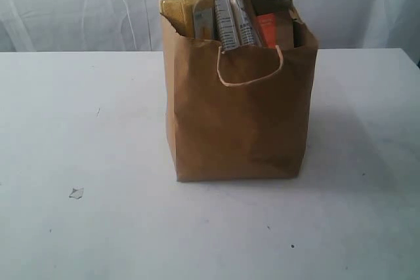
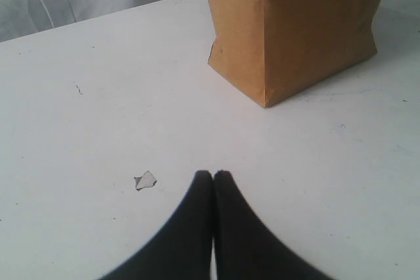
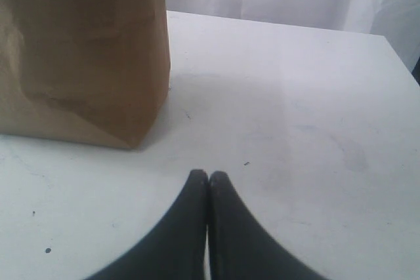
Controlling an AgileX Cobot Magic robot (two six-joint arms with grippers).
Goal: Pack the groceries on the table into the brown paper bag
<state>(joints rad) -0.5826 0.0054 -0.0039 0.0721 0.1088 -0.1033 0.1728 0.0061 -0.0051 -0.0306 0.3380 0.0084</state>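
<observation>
The brown paper bag (image 1: pixel 237 109) stands upright at the middle of the white table (image 1: pixel 79 129). Out of its top stick the yellow-grain bottle (image 1: pixel 186 4) with its white cap, the long clear-and-navy noodle packet (image 1: pixel 230 11) and the orange label of the brown pouch (image 1: pixel 270 29). The can, the jar and the blue-white packet are hidden or out of view. Neither gripper shows in the exterior view. My left gripper (image 2: pixel 214 175) is shut and empty, back from the bag (image 2: pixel 295 24). My right gripper (image 3: pixel 209 176) is likewise shut and empty, with the bag (image 3: pixel 82 50) ahead of it to one side.
A small grey scrap (image 1: pixel 76 193) lies on the table left of the bag; the same scrap (image 2: pixel 145 180) shows close to the left fingertips. White curtains (image 1: pixel 65 4) hang behind the table. The table's right edge (image 3: pixel 400 57) shows in the right wrist view.
</observation>
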